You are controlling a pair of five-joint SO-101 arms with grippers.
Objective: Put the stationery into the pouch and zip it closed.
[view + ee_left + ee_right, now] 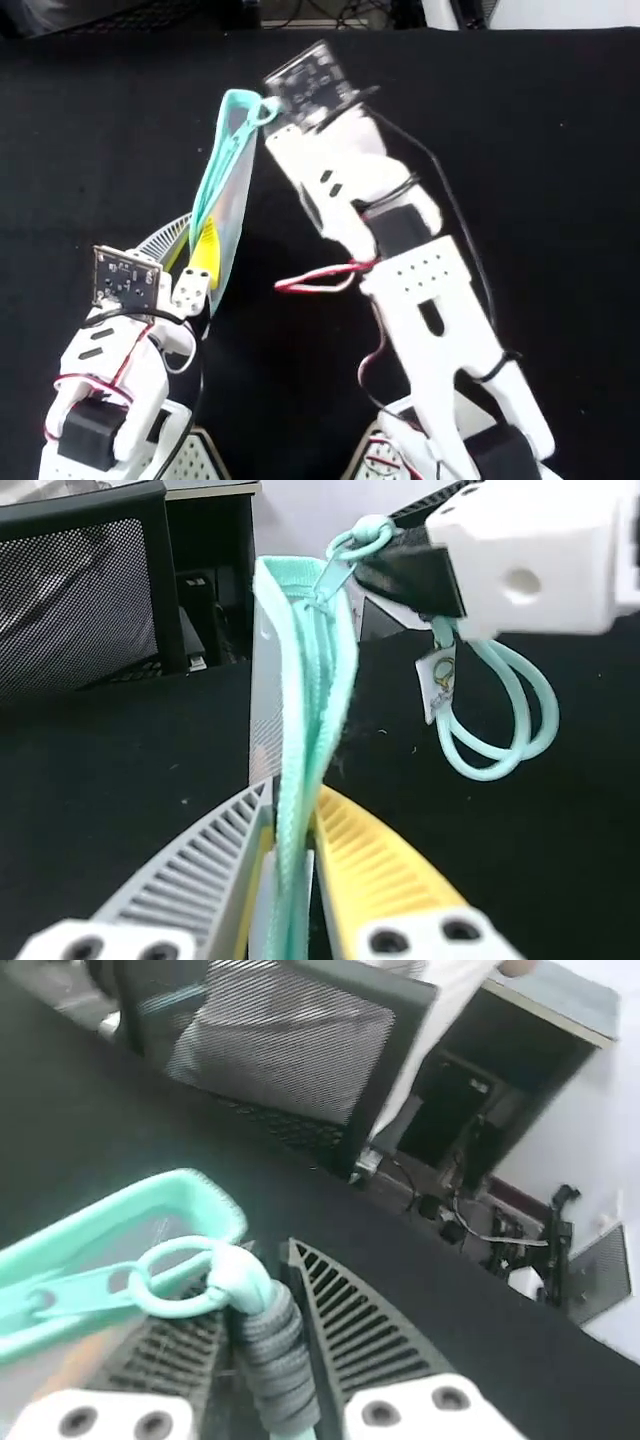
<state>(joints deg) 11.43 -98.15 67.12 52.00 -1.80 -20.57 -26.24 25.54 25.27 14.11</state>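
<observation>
The pouch (228, 190) is held stretched over the black table (520, 150) between the two arms. Its near end is pinched by the left gripper (203, 268), whose grey and yellow fingers are pressed together on the mint zip edge, while at its far end the right gripper (268, 110) is clamped on the cord (262, 1345) tied through the zipper pull (165, 1272). A small tag (437, 680) is seen hanging on that cord, but its print cannot be made out.
</observation>
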